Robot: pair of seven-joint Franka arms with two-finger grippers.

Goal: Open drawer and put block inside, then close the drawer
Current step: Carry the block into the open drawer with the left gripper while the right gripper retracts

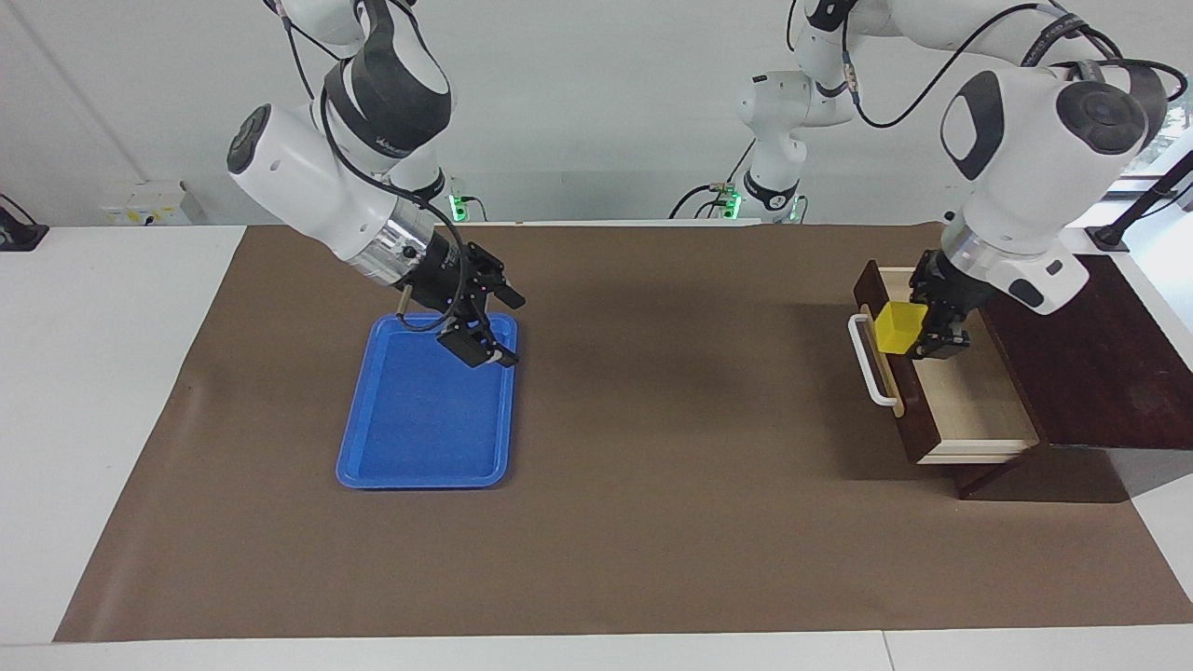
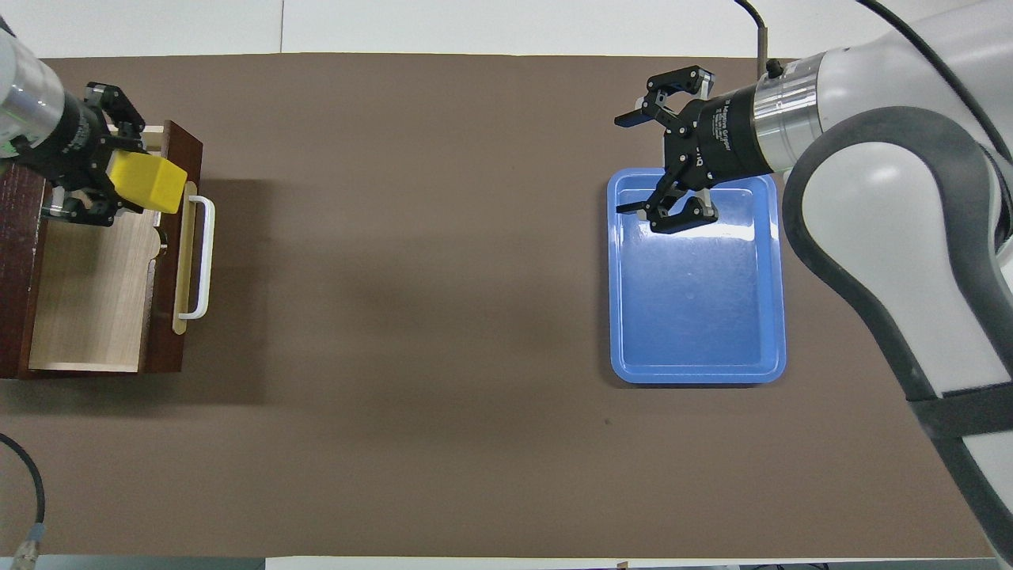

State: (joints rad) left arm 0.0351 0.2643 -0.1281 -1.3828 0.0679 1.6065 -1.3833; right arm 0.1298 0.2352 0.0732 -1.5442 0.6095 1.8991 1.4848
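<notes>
Left gripper (image 1: 918, 328) gripped the yellow block (image 1: 898, 328) over the open drawer (image 1: 960, 391); it should lower before release. Right gripper (image 1: 492, 328) hung open-jawed over the blue tray (image 1: 373, 447).

Your overhead view cuts the dark wooden box (image 2: 14, 261) at its 9 o'clock edge; only a strip shows. The left gripper (image 2: 95, 170) and the block (image 2: 147, 183) cover part of the drawer (image 2: 91, 293) interior. The right arm (image 2: 910, 229) runs off at 3 o'clock. In your facing view, whether the block clears the drawer front cannot be told.
</notes>
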